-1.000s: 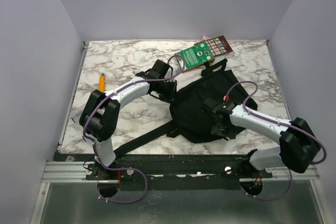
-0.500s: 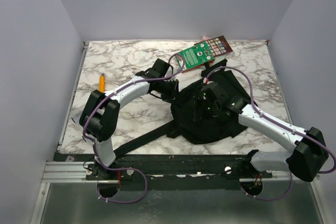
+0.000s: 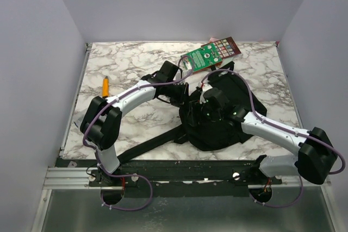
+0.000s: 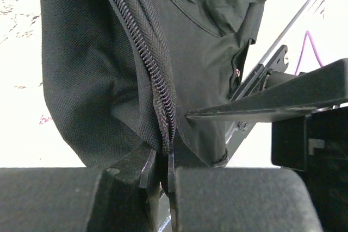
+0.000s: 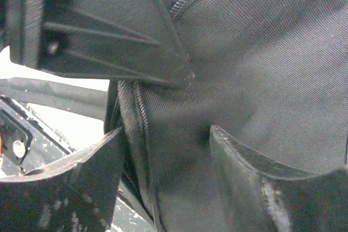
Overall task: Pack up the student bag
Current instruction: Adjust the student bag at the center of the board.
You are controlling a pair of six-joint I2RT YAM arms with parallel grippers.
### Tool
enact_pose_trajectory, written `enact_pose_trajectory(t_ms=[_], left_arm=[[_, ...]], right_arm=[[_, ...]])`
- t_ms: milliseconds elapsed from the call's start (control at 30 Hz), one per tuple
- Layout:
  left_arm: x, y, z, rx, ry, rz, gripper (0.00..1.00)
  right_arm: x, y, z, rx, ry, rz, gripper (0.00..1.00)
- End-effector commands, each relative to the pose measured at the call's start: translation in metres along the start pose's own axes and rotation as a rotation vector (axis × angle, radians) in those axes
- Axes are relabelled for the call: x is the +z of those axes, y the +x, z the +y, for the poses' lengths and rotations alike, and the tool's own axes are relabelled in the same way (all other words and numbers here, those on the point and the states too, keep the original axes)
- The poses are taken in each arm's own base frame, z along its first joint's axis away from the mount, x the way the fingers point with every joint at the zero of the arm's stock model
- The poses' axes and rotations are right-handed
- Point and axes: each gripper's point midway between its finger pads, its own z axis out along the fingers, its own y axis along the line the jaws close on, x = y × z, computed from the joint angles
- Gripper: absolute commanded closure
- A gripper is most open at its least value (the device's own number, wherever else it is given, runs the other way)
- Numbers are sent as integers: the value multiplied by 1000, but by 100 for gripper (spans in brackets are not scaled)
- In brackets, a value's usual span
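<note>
The student bag, a soft black backpack, lies flat right of the table's middle, with one long strap trailing to the near left. My left gripper is at the bag's left edge. In the left wrist view it is shut on the zipper edge and lifts the fabric. My right gripper is on the bag just right of the left one. In the right wrist view it is open, its fingers straddling a fold of bag fabric beside the zipper.
A green-covered book lies on a dark red one at the far edge, just behind the bag. An orange pen lies at the left. Grey walls close in the marble table on three sides.
My right gripper has swung from the bag's near right side up and left across the bag to its left edge, next to the left gripper. The left gripper has shifted slightly right, still holding.
</note>
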Motion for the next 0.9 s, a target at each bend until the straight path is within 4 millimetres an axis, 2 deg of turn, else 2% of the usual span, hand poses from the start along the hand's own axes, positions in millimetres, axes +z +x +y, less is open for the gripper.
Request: enact_pose_trajectory(t_ms=[0, 67, 100, 133, 200, 233, 300, 333, 400, 567, 667, 733, 867], left_arm=[[-11, -6, -34, 60, 97, -28, 92], [-10, -6, -32, 66, 85, -33, 92], [-10, -6, -30, 67, 76, -36, 92], [-10, -7, -30, 71, 70, -40, 92], [-11, -8, -26, 80, 47, -47, 88], [-12, -9, -25, 90, 37, -51, 82], [-16, -10, -24, 110, 15, -60, 62], [-18, -12, -22, 117, -3, -74, 51], [-24, -14, -20, 128, -29, -100, 39], [-51, -8, -25, 122, -67, -206, 25], [-61, 8, -27, 79, -53, -247, 22], [-57, 24, -29, 57, -7, -239, 22], [-19, 51, -37, 6, 65, -137, 30]], right_arm=[[14, -1, -14, -19, 96, -9, 42], [16, 0, -20, 5, 135, -7, 58], [14, -2, -23, 25, 155, -20, 69], [12, -3, -27, 38, 182, -30, 75], [5, -5, -37, 72, 248, -45, 79], [1, -6, -43, 80, 287, -53, 85], [-10, -6, -62, 94, 405, -56, 99], [-17, -5, -71, 99, 468, -52, 100], [-27, -3, -85, 105, 564, -38, 99], [-39, -6, -100, 156, 642, -46, 99], [-51, -19, -101, 178, 659, -77, 99], [-63, -30, -102, 184, 686, -106, 99], [-97, -56, -105, 175, 752, -181, 100]])
